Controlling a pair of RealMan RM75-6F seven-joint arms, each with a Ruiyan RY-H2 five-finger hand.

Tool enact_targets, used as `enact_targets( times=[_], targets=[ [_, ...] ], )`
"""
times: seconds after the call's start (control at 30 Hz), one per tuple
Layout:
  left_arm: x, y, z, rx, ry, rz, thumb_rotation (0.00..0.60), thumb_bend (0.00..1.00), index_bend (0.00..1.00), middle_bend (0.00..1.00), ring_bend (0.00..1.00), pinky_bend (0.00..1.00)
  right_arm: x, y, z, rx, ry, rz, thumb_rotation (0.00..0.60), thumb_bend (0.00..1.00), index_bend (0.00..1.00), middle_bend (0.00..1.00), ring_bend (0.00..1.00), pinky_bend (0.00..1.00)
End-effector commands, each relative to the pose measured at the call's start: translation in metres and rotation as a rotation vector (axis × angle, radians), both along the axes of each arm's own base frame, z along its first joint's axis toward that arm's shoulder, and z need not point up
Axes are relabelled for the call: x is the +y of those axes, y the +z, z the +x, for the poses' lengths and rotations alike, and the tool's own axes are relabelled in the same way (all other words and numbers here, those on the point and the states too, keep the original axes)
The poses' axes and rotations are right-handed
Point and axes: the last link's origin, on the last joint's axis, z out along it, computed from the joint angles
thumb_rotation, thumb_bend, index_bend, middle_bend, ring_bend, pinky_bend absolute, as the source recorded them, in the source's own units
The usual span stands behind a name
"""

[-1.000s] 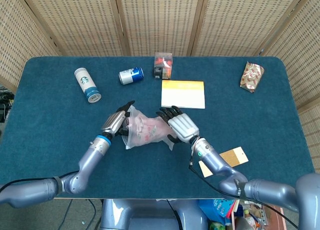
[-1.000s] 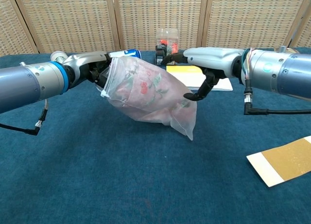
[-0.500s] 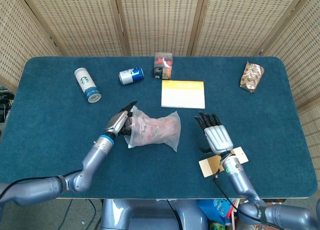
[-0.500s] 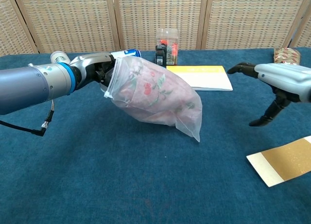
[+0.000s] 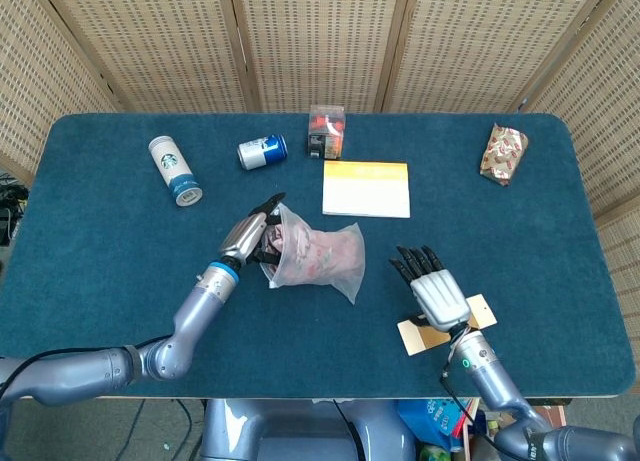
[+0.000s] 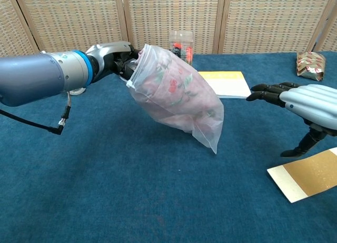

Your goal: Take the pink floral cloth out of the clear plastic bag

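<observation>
The clear plastic bag (image 5: 320, 260) (image 6: 181, 98) hangs tilted above the blue table, its lower corner near the surface. Inside it the pink floral cloth (image 5: 312, 249) (image 6: 174, 87) shows through the plastic. My left hand (image 5: 250, 241) (image 6: 120, 57) grips the bag's open mouth at its upper left end. My right hand (image 5: 430, 287) (image 6: 303, 103) hovers well to the right of the bag, fingers spread and straight, holding nothing, apart from the bag.
A yellow-and-white booklet (image 5: 366, 188) lies behind the bag. A brown card (image 5: 445, 324) (image 6: 308, 174) lies under my right hand. At the back lie a Starbucks can (image 5: 174, 169), a blue can (image 5: 262, 151), a small clear box (image 5: 326, 131), and a wrapped packet (image 5: 504, 153) far right.
My right hand let go of the bag and drew away to the right and toward the front edge. My left hand lifted the bag's mouth and shifted it slightly right.
</observation>
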Motion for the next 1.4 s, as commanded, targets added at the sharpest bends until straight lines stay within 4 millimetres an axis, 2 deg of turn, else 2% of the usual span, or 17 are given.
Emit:
enact_targets(
  times=[0.03,0.07,0.13,0.17,0.2,0.3,0.4,0.67,0.9,1.4],
  targets=[
    [0.002,0.004,0.003,0.009,-0.009,0.008,0.600,0.56,0.70,0.00,0.00,0.00,0.004,-0.004,-0.014,0.181,0.241,-0.048,0.600,0.09,0.10,0.03,0.00,0.00],
    [0.003,0.005,0.004,0.012,-0.010,0.009,0.600,0.56,0.70,0.00,0.00,0.00,0.002,-0.003,-0.016,0.222,0.296,-0.064,0.600,0.09,0.10,0.07,0.01,0.00],
    [0.003,0.006,0.005,0.022,-0.018,0.011,0.600,0.56,0.70,0.00,0.00,0.00,-0.003,-0.001,-0.016,0.340,0.469,-0.110,0.600,0.09,0.10,0.18,0.10,0.04],
    [0.003,0.007,0.005,0.026,-0.021,0.012,0.600,0.56,0.70,0.00,0.00,0.00,-0.005,0.000,-0.015,0.385,0.545,-0.129,0.600,0.09,0.10,0.26,0.20,0.13],
    [0.004,0.007,0.005,0.028,-0.023,0.012,0.600,0.56,0.70,0.00,0.00,0.00,-0.007,0.000,-0.014,0.420,0.609,-0.145,0.600,0.09,0.10,0.35,0.31,0.26],
    [0.004,0.008,0.006,0.028,-0.027,0.014,0.600,0.56,0.70,0.00,0.00,0.00,-0.013,0.001,-0.011,0.523,0.809,-0.169,0.600,0.08,0.11,0.53,0.49,0.59],
    [0.005,0.009,0.007,0.030,-0.029,0.015,0.600,0.56,0.70,0.00,0.00,0.00,-0.018,-0.002,-0.007,0.563,0.902,-0.161,0.600,0.07,0.13,0.60,0.55,0.71],
    [0.004,0.009,0.008,0.017,-0.024,0.005,0.600,0.56,0.70,0.00,0.00,0.00,-0.028,-0.028,0.018,0.641,1.048,-0.121,0.600,0.06,0.17,0.63,0.56,0.74],
    [0.000,0.012,0.010,0.019,-0.041,0.001,0.600,0.56,0.70,0.00,0.00,0.00,-0.036,-0.051,0.032,0.680,1.051,-0.099,0.600,0.06,0.19,0.63,0.56,0.74],
    [-0.005,0.009,0.009,0.029,-0.044,-0.021,0.600,0.56,0.70,0.00,0.00,0.00,-0.048,-0.057,0.035,0.721,1.017,-0.104,0.600,0.06,0.21,0.62,0.56,0.74]
  ],
)
